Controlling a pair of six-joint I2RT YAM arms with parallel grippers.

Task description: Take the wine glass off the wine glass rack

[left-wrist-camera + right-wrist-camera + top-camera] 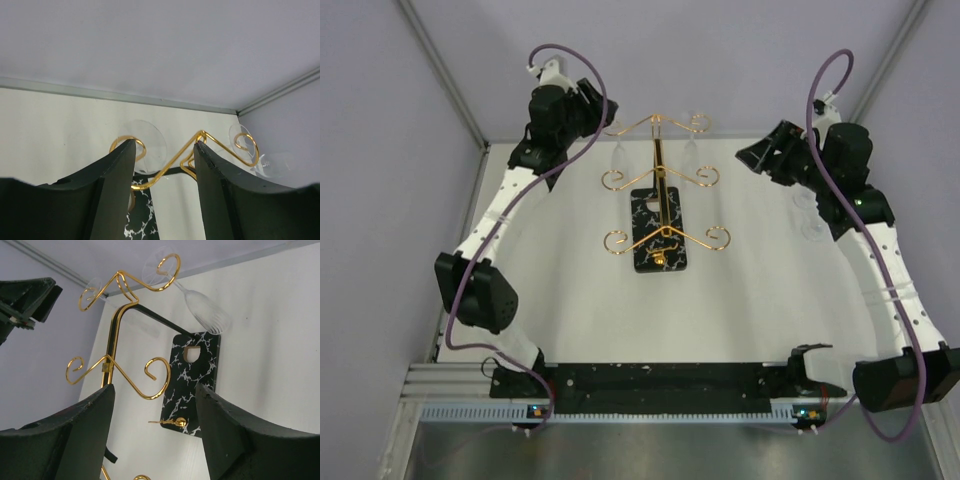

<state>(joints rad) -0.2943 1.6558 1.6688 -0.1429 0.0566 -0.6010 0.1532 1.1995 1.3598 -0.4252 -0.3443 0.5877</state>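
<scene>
The overhead view looks down from 6 o'clock, far off. The wrist views, at 10 and 2 o'clock, closely share the gold wire rack with black veined marble-look base [660, 200].

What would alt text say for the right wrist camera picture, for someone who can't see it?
A clear wine glass hangs upside down by its foot from a curled arm of a gold wire rack with a black marbled base. The right gripper frames the bottom of the picture with two dark fingers, open and empty.

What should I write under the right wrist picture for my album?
The right hand, open, faces the gold wine glass rack, where a wine glass hangs upside down.
</scene>
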